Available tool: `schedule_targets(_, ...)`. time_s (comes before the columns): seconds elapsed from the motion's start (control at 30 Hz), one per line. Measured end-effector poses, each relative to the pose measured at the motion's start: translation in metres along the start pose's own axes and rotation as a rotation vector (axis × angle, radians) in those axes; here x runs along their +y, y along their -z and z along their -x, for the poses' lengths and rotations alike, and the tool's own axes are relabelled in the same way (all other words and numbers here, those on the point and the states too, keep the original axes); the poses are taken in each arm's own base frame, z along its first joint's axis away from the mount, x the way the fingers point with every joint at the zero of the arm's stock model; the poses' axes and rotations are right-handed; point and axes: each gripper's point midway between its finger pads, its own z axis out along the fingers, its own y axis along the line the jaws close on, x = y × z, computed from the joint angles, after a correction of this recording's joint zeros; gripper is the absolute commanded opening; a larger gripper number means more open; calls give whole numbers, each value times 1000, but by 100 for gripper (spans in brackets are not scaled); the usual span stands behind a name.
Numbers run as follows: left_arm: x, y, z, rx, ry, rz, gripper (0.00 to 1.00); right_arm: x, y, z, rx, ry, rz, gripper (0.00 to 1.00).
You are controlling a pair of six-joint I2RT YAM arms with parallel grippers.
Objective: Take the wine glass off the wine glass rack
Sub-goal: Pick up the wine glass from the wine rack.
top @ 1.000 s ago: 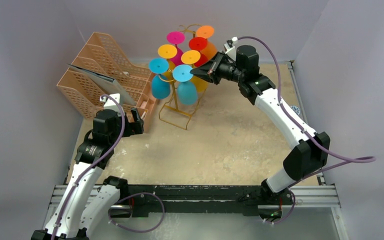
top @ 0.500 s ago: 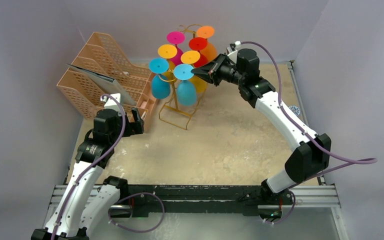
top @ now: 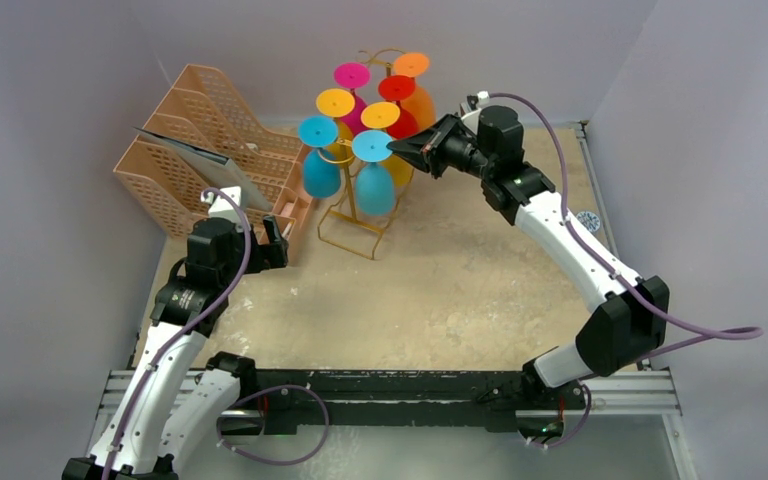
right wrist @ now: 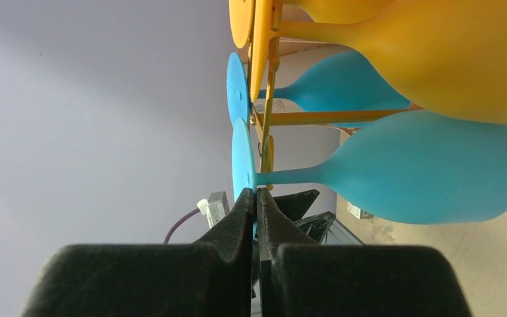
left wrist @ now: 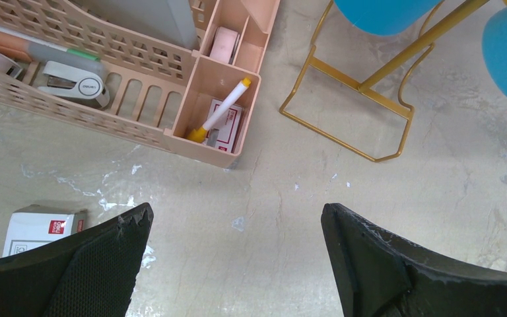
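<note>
right jaws clamp blue wine glass foot [top: 372,146]; glass shifted right on rack [left wrist: 422,45]

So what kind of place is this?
Probably a robot practice booth: plain grey walls box in a scuffed table, and a left arm and right arm are bolted to a metal rail at its edge.

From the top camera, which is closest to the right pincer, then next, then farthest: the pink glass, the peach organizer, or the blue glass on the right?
Starting from the right pincer:
1. right blue glass: its foot is right at the pincer tips, at the front of the rack.
2. pink glass: at the back of the rack.
3. peach organizer: far left, by the wall.
</note>
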Motion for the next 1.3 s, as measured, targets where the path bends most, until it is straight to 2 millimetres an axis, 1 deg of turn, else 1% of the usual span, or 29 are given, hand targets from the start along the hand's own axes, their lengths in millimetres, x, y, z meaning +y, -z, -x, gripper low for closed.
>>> schedule_targets(0.23, 0, 0, 0, 0, 0, 0, 98, -7, -1, 0, -6, -21, -9, 0)
schedule_targets(0.37, 0, 0, 0, 0, 0, 0, 98, -8, 4, 1, -33, -27, -5, 0)
schedule_targets(0.43, 0, 0, 0, 2, 0, 0, 97, -7, 8, 2, -50, -29, -2, 0)
schedule_targets(0.6, 0, -1, 0, 4, 0, 0, 98, 3, 14, 5, -80, -20, 22, 0)
schedule_targets(0.73, 0, -1, 0, 6, -1, 1, 97, 6, 15, 6, -87, -17, 32, 0)
schedule_targets(0.93, 0, -1, 0, 5, -1, 1, 98, 0, 14, 6, -90, -22, 19, 0)
schedule_targets(1.07, 0, -1, 0, 5, 0, 2, 99, -6, 18, 4, -93, -27, 8, 0)
schedule_targets(1.17, 0, -1, 0, 4, 1, 5, 100, -4, 22, 2, -93, -21, 13, 0)
schedule_targets(1.3, 3, -1, 1, 0, 8, 20, 100, -3, 28, -1, -93, 27, 10, 0)
